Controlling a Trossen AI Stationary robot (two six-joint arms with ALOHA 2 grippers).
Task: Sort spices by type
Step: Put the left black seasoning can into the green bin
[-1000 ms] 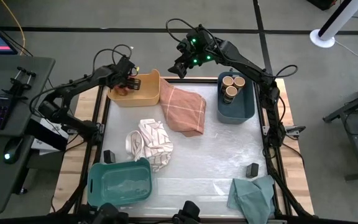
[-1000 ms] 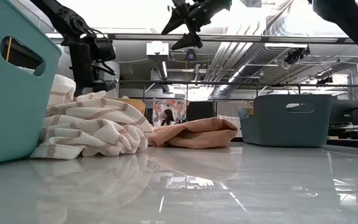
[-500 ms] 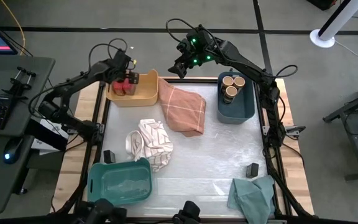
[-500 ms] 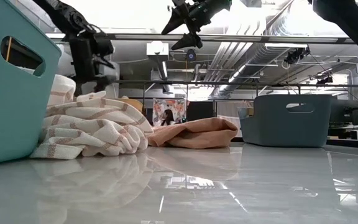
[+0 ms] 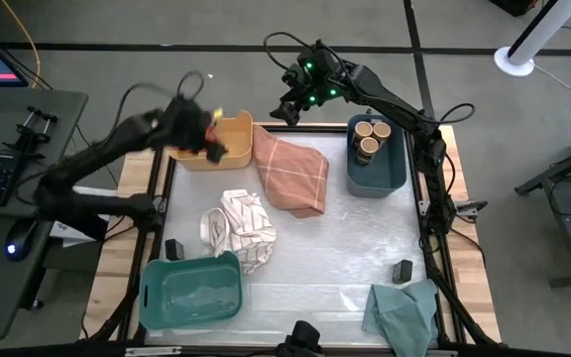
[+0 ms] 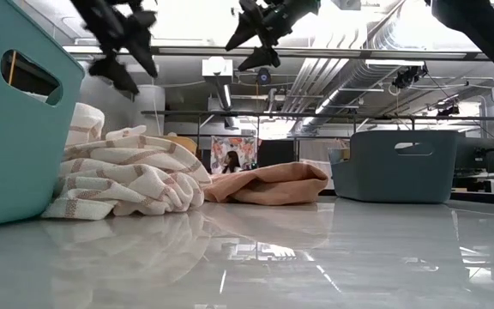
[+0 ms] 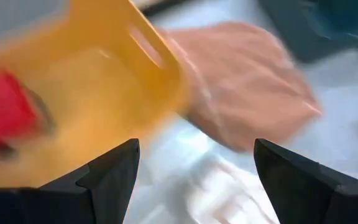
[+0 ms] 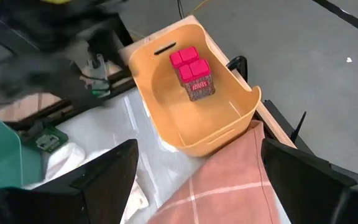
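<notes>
High view: the left gripper (image 5: 209,139) hangs spread and empty above the yellow bin (image 5: 234,157), where red-topped spices (image 8: 192,71) sit together. Tan-topped jars (image 5: 369,136) stand in the blue bin (image 5: 393,177), while black blocks (image 5: 402,270) lie apart on the table. The right gripper (image 5: 287,105) waits released beyond the orange cloth (image 5: 293,174).

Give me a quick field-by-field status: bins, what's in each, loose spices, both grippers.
yellow bin: holds red-topped spices, far left of table
blue bin: holds three tan-topped jars, far right
teal bin: near left, no spices visible inside
loose black blocks: one by the teal bin, one by the green cloth
cloths: striped, orange, green
left gripper: open, empty, above the yellow bin's edge
right gripper: open, empty, raised beyond the table's far edge
</notes>
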